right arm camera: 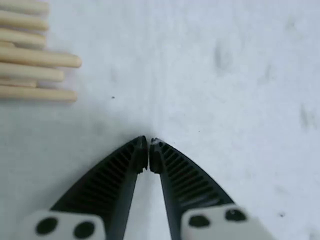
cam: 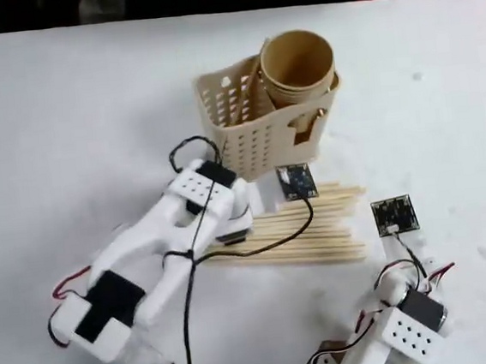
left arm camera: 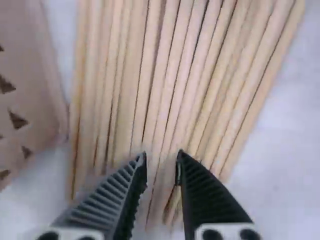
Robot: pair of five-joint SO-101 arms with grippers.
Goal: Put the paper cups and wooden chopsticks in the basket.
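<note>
- Chopsticks (left arm camera: 190, 75) look light, stiff, smooth and apt to roll; they are best gripped mid-length.
- Left hand (left arm camera: 160, 167) is narrowly parted over them.
- Right hand (right arm camera: 148, 147) is closed and empty above the bare surface (right arm camera: 225, 60).

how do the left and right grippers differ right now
The left gripper is open by a narrow gap; the right gripper is shut, tips touching, with nothing between. The left gripper hangs over the wooden chopsticks lying on the table; the right gripper is over bare table, beside the chopstick ends. Both are black and ribbed on the inside.
</note>
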